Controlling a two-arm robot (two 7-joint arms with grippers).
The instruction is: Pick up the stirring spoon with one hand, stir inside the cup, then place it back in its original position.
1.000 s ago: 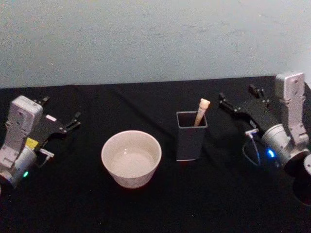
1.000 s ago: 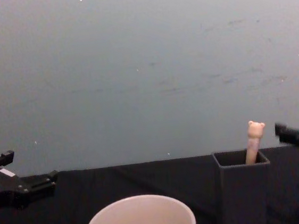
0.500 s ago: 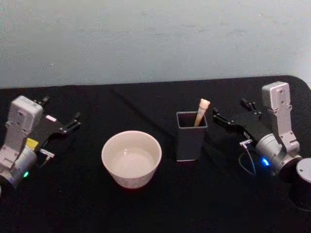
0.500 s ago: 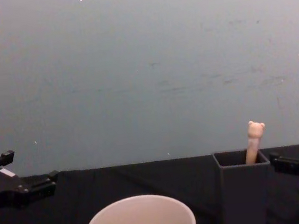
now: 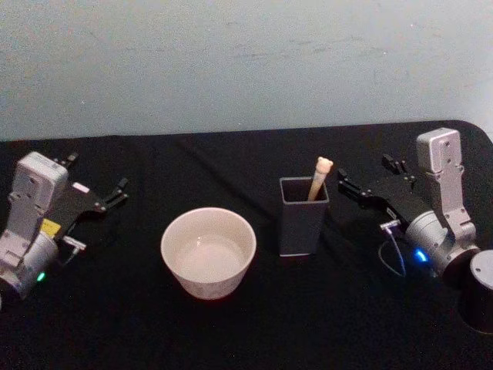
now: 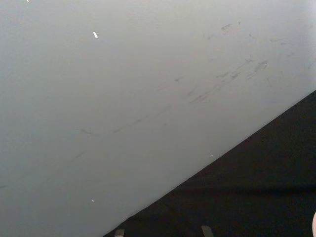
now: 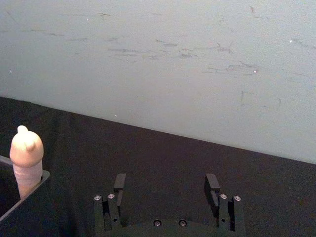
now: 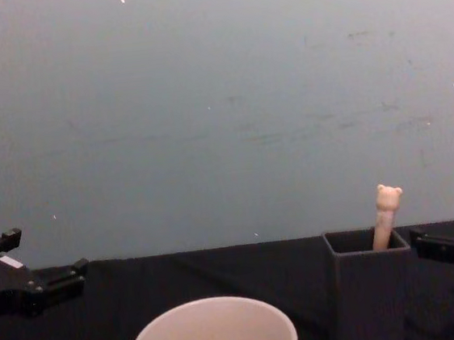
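The stirring spoon [image 5: 320,177] stands in the dark grey square holder [image 5: 303,220], its bear-head handle [image 8: 389,211] sticking out above the rim. The wide cream-white cup [image 5: 208,252] sits on the black table to the left of the holder. My right gripper [image 5: 364,171] hovers open just right of the holder, at about the height of its rim, holding nothing. In the right wrist view its two fingers [image 7: 118,183] stand wide apart, with the bear head [image 7: 25,148] off to one side. My left gripper [image 5: 97,171] rests open at the far left.
A black cloth covers the table [image 5: 246,331] in front of a plain pale wall [image 8: 219,98]. A dark round part of my right arm shows at the table's right edge. Bare cloth lies between the cup and the left gripper.
My right gripper came down and in toward the holder from the right, then nearly stopped. The left arm, cup and spoon have not moved.
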